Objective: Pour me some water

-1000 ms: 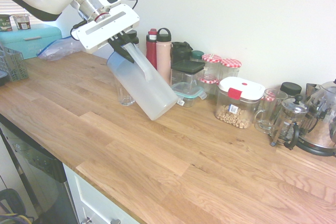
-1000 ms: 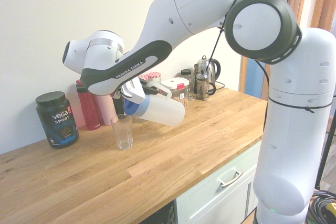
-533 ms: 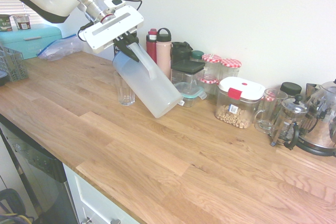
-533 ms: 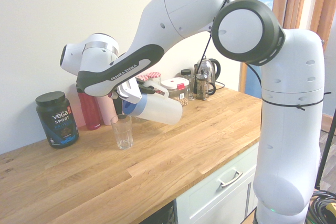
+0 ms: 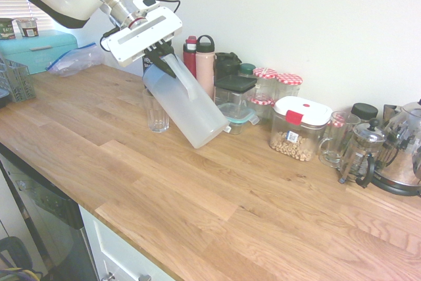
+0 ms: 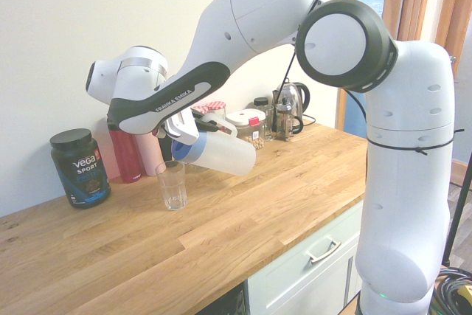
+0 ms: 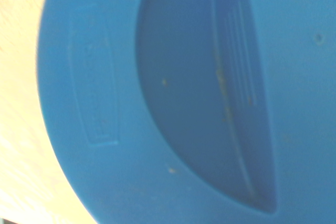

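Gripper clamping pitcher by its side handle, tilting it w/ blue lid end up against clear glass, which is standing on table just below gripper. Water's inside pitcher, presumably, but level can't be made out. Pink bottle & red bottle standing behind gripper, by wall.

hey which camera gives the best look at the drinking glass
The second exterior view: the drinking glass stands there almost whole, its rim just under the pitcher's blue lid. The first exterior view shows its base, the tilted pitcher overlapping its upper part. The wrist view doesn't show it.
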`<state>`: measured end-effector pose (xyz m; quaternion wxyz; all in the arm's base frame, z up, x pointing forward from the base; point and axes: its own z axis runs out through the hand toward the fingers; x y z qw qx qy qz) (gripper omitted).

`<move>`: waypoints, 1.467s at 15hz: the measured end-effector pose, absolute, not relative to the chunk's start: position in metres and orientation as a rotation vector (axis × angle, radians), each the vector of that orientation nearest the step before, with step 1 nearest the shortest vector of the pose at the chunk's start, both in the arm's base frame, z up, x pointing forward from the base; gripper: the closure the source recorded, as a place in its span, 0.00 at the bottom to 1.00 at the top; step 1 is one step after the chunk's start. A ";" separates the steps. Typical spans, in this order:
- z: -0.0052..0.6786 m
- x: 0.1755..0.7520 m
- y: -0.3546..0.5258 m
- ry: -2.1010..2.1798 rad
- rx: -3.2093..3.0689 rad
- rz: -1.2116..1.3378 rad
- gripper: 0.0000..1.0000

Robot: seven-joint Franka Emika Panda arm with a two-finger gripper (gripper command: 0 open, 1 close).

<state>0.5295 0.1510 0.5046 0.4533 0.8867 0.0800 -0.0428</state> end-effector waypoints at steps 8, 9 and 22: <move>0.636 0.481 0.052 0.033 2.646 0.033 1.00; 0.650 0.473 0.027 -0.018 2.703 0.053 1.00; 0.560 0.411 -0.196 -1.095 2.867 0.164 1.00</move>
